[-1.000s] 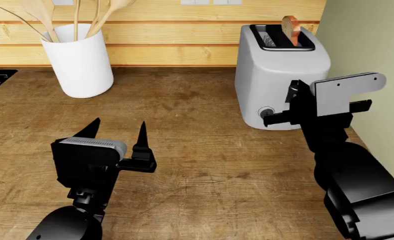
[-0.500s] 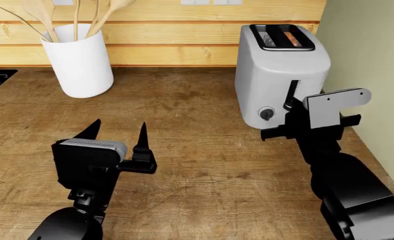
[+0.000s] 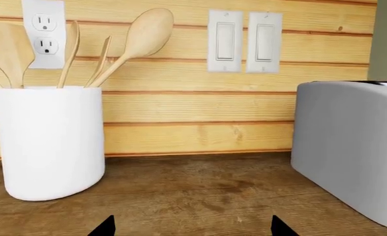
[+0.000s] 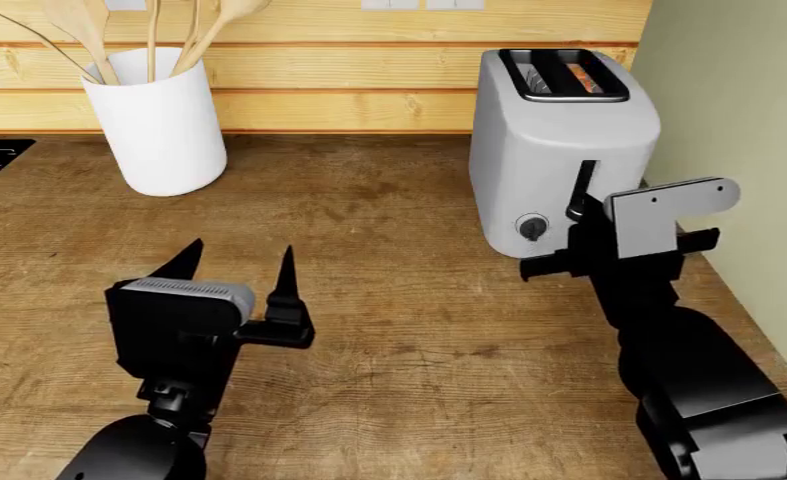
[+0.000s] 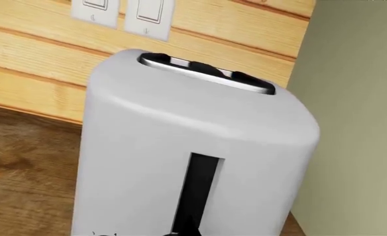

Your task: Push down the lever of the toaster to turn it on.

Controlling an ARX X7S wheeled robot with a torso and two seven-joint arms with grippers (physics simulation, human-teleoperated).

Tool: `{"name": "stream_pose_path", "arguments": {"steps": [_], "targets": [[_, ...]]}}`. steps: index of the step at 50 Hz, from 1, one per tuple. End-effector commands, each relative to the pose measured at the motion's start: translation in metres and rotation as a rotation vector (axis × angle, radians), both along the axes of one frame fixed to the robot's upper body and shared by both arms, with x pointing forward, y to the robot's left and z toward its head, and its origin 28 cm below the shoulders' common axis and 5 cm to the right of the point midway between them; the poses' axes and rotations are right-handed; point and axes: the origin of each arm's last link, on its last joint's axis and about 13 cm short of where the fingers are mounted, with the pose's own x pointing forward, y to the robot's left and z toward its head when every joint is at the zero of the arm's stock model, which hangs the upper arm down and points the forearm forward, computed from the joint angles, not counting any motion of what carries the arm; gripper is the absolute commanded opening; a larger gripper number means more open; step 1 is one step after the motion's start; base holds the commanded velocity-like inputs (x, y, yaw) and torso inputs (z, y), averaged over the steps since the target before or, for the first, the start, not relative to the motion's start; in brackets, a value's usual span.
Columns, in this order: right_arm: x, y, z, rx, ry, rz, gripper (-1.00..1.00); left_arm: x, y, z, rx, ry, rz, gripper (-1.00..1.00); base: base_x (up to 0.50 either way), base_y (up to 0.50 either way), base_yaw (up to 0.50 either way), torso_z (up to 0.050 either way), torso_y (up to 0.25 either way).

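Toaster (image 4: 553,150) stands at the back right of the wooden counter (image 4: 407,330), against the plank wall (image 4: 366,70) and just beside the green side wall (image 4: 740,130). 2 top slots visible; a slice of bread (image 4: 580,76) sits low in the right-hand slot, only its top edge showing. Front face carries a vertical black lever slot (image 5: 200,191) and a round knob (image 4: 533,228).

Right gripper (image 4: 573,240) is at the lower front of the toaster, touching or just off the face near the bottom of the lever slot. Cannot tell whether its fingers are apart or together; the grey wrist plate hides them in the head view and the wrist view shows almost nothing of them.

Left gripper (image 4: 233,275) is over bare counter, well apart from the toaster, 2 pointed fingers spread with nothing between them.

White utensil holder (image 4: 157,120) with wooden spoons (image 3: 131,46) stands at back left. 2 light switches (image 3: 244,41) and 1 outlet (image 3: 44,33) on the wall.
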Motion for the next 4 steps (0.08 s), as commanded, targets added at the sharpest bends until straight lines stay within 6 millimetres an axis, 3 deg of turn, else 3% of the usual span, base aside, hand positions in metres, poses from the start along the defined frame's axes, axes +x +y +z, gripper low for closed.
{"name": "stream_pose_path", "arguments": {"steps": [1, 4], "targets": [[0.0017, -0.0122, -0.0553, 0.054, 0.273, -0.044, -1.0, 0.0001, 0.0001, -0.0007, 0.0, 0.002, 0.0, 1.0, 0.01, 0.0, 0.0, 0.0, 0.0], [0.0017, -0.0122, -0.0555, 0.054, 0.274, -0.044, -1.0, 0.0, -0.0001, -0.001, 0.001, 0.002, 0.0, 1.0, 0.0, 0.0, 0.0, 0.0, 0.0]]}}
